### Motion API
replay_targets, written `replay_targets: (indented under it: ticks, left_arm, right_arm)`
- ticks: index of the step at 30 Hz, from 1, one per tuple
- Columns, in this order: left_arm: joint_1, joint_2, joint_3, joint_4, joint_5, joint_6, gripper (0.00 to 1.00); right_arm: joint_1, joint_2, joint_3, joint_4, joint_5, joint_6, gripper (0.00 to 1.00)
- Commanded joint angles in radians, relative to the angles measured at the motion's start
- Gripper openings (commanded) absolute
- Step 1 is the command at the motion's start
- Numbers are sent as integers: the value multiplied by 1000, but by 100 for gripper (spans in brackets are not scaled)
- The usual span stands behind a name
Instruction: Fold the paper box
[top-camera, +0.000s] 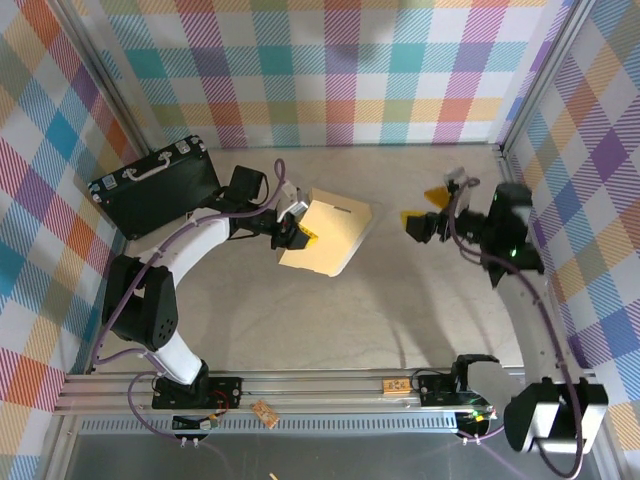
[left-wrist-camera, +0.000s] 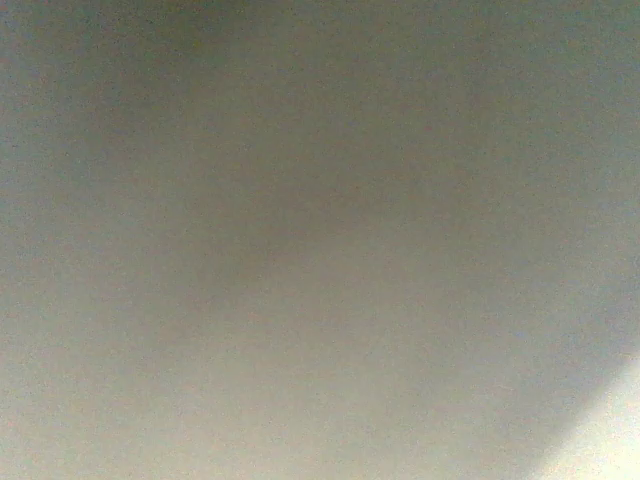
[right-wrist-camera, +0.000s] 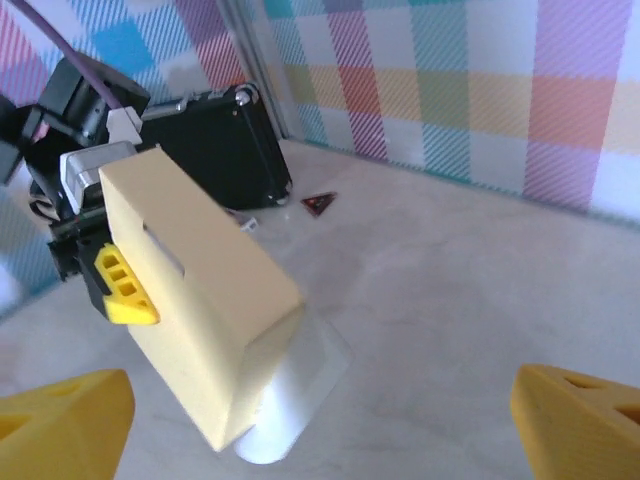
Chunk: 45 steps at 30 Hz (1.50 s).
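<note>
Left claw clamps the paper box by its edge nearest the black case; right claw, jaws apart, faces the box's far side, farther off.

Top external: fixed overhead, behind the arm bases at 6 o'clock, looking down on the whole table. Left wrist: pressed against a pale surface, fully blurred. Right wrist: low and close, facing the paper box and black case. The overhead view shares both, at centre and 10 o'clock.
</note>
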Motion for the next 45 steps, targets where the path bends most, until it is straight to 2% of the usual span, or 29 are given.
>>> replay_targets:
  ticks: [1, 2, 4, 6, 8, 9, 10, 12, 13, 14, 15, 18, 21, 24, 25, 28, 30, 34, 37, 40, 45]
  left_arm:
    - [35, -38, -40, 227, 90, -257, 34]
    - [54, -42, -65, 333, 86, -380, 34]
    - [81, -60, -105, 520, 70, -600, 34]
    - [105, -71, -130, 696, 97, -830, 34]
    - [132, -65, -137, 879, 121, -1110, 33]
    - [148, -61, -135, 946, 127, -1238, 33]
    - [162, -63, -137, 999, 140, -1335, 33]
    - [182, -86, -144, 1044, 154, -1451, 33]
    - [190, -102, -143, 1040, 166, -1488, 33]
    - [194, -116, -136, 1015, 184, -1499, 33]
    - [198, -131, -123, 984, 210, -1507, 33]
    - [203, -171, -81, 881, 270, -1528, 33]
    - [205, -194, -45, 826, 323, -1581, 33]
    - [205, -209, -56, 866, 332, -1661, 34]
    - [205, -208, -60, 876, 334, -1674, 34]
    - [205, -189, -63, 930, 336, -1723, 34]
    - [204, -168, -69, 1060, 333, -1836, 34]
    - [187, -98, -69, 1364, 328, -2105, 34]
    - [174, -60, -67, 1481, 334, -2209, 34]
    - [173, -64, -74, 1476, 344, -2204, 33]
    - [164, -87, -84, 1411, 355, -2146, 33]
  right_arm:
    - [17, 42, -270, 397, 12, 586, 93]
    - [18, 48, -341, 446, 25, 660, 91]
    - [29, 71, -427, 567, -36, 678, 91]
    - [73, 93, -432, 549, -74, 565, 89]
    - [136, 48, -444, 510, -41, 362, 86]
    - [181, -23, -477, 510, 9, 188, 87]
    - [235, -110, -529, 540, 95, -31, 89]
    - [322, -238, -630, 722, 224, -320, 96]
    - [325, -259, -648, 813, 244, -392, 96]
    - [325, -261, -630, 825, 257, -447, 96]
    - [325, -256, -590, 794, 256, -505, 96]
    - [322, -238, -515, 770, 123, -602, 92]
    - [321, -223, -411, 612, 63, -713, 86]
    - [327, -200, -326, 578, -9, -757, 75]
    - [346, -201, -294, 542, -24, -785, 69]
    - [439, -200, -194, 313, 4, -944, 58]
    - [466, -186, -156, 183, 24, -1010, 57]
    - [525, -145, -171, 232, 115, -1056, 54]
    - [588, -118, -139, 265, 247, -1110, 51]
    - [594, -174, -159, 344, 271, -1104, 51]
    - [591, -236, -99, 123, 292, -1178, 49]
